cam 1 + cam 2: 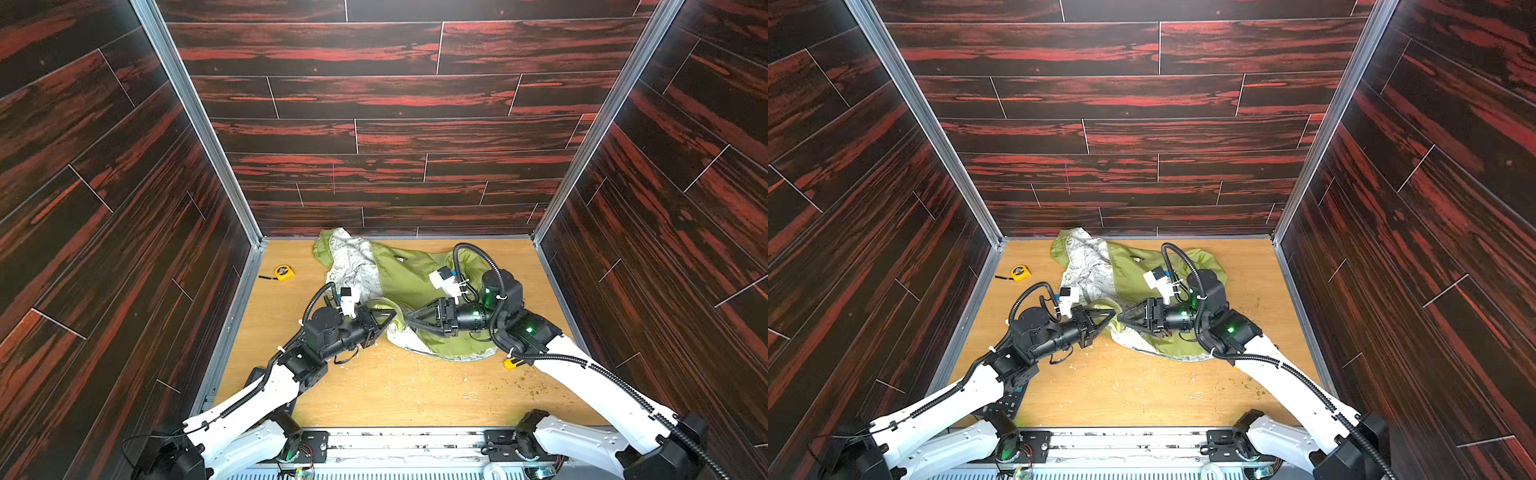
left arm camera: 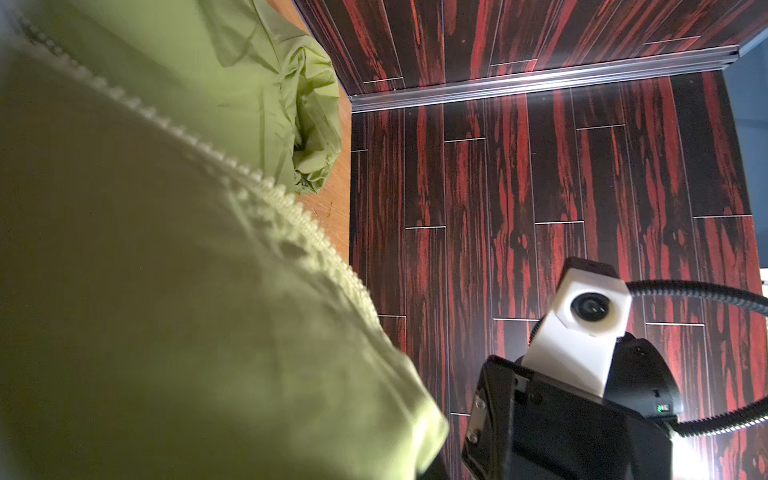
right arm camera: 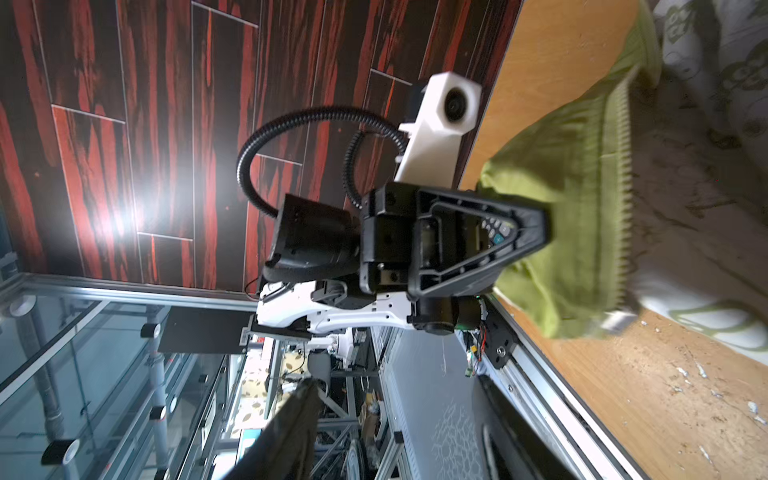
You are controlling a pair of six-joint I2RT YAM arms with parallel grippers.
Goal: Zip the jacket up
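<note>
Top views: jacket (image 1: 401,274) print illegible

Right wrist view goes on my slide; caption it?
Black left gripper shut on the thin lime-green jacket beside its toothed zipper edge.

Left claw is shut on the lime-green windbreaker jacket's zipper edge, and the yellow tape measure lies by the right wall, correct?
No: the yellow tape measure lies by the left wall, as both top views show. The left claw is indeed shut on the zipper edge of the lime-green windbreaker jacket.
</note>
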